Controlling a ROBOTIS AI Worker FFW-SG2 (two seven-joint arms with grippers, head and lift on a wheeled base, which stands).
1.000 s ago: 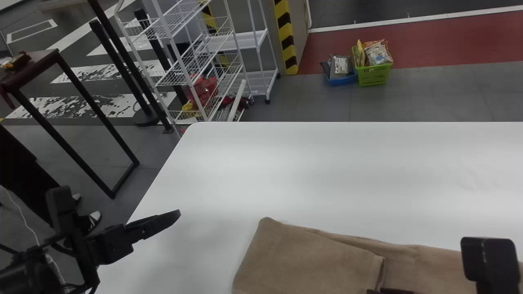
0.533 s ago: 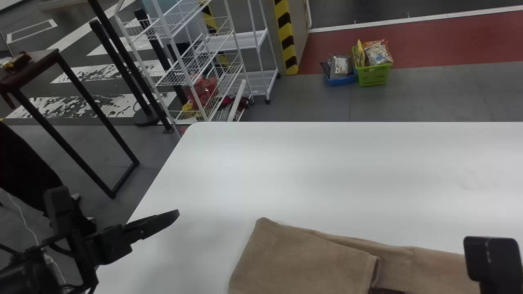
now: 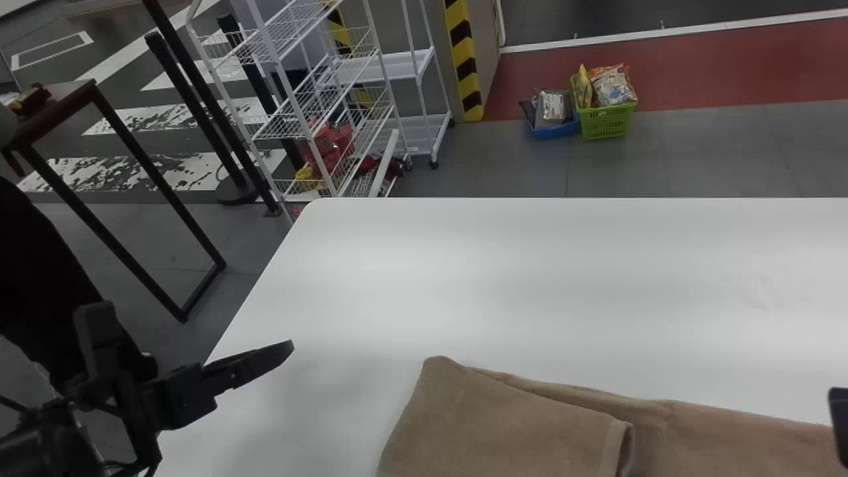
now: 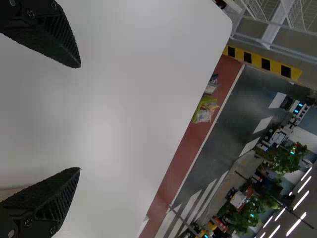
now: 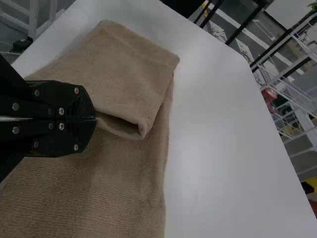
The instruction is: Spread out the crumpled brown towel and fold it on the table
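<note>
Partway thru folding brown towel (image 3: 517, 424)

Lying mostly spread on near part of table (image 3: 530, 285), w/ one end folded over — prob. more folds to go. Long axis L to R, folded end pointing L. Pinched at flap edge by R gripper (image 5: 95, 119) — untouched by L gripper (image 4: 80, 117), idle at L w/ jaws apart.

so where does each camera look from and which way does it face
Head view: on the head, facing forward and down over the table and towel; the left arm shows, plus a bit of the right arm.
Left wrist view: on that wrist, facing past the open left pincer across the table to the floor beyond.
Right wrist view: on that wrist, facing over the towel toward the white rack; the right pincer is shut on the towel's flap.
Head and right wrist views share towel and rack.
</note>
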